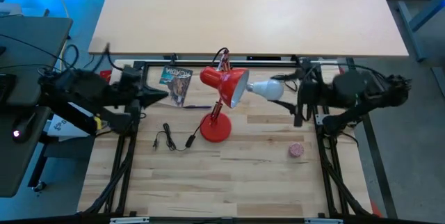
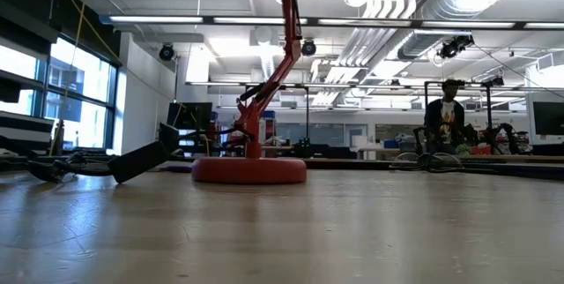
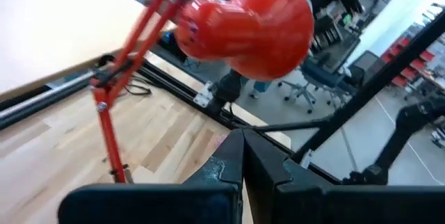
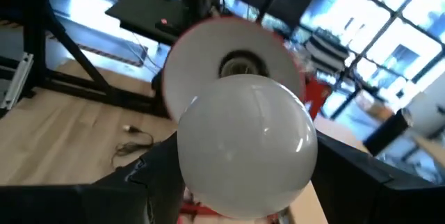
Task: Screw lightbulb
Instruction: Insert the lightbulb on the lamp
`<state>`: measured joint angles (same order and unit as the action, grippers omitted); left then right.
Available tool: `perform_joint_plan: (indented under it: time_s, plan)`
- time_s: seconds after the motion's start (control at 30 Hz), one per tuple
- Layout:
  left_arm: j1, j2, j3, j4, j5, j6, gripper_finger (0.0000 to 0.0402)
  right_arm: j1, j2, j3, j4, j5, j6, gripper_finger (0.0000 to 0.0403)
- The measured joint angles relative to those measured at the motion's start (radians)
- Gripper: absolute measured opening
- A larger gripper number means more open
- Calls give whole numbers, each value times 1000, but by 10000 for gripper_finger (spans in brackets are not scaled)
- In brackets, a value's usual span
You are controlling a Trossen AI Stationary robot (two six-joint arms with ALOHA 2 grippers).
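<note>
A red desk lamp stands mid-table on its round base (image 1: 215, 128), with its shade (image 1: 227, 85) opening toward the table's right. The white lightbulb (image 1: 268, 89) hangs level just right of the shade, and my right gripper (image 1: 288, 90) is shut on it. In the right wrist view the bulb's round globe (image 4: 243, 147) faces the camera. Beyond it are the shade's white inside (image 4: 201, 57) and the socket (image 4: 240, 64); the screw base is hidden behind the globe. My left gripper (image 1: 161, 97) hovers shut to the lamp's left, touching nothing; its closed fingers (image 3: 243, 158) point at the shade (image 3: 254, 19). My right gripper pinches the bulb's globe between its two fingers, one finger (image 4: 156, 175) on each side of the wide part (image 4: 191, 161). The fingers come level from the table's right. The bulb is lifted clear of the table, lying level, its narrow end (image 1: 252, 86) toward the shade's opening.
A small pink ball (image 1: 297, 150) lies at the near right. A black cord with a plug (image 1: 170, 140) lies left of the lamp's base, and a printed card (image 1: 176, 81) lies behind it. A person (image 2: 445, 121) stands far off in the room.
</note>
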<state>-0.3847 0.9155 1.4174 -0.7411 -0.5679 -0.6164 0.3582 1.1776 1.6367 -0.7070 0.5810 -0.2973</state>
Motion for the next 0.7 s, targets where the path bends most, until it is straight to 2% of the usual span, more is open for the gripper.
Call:
perform_joint_plan:
  time_s: [0.1, 0.17, 0.23, 0.3, 0.37, 0.53, 0.7]
  plan:
    - [0, -21, 0, -5, -44, 5, 0, 108, 21, -4, -90, 154, 124, 250]
    - [0, -26, 0, -5, -68, 15, 0, 157, 36, -46, -91, 239, 201, 250]
    - [0, -25, 0, -4, -104, 19, 0, 178, 40, -116, -41, 307, 213, 250]
    - [2, -18, 0, 0, -138, 15, 0, 168, 20, -193, 56, 355, 148, 250]
    - [10, -4, 0, 9, -153, -9, 0, 141, -14, -258, 202, 355, 31, 250]
    - [42, 47, 0, 91, -155, -52, 0, 107, -101, -353, 572, 257, -322, 250]
    - [82, 129, 0, 213, -135, -53, 0, 107, -89, -362, 522, 171, -555, 250]
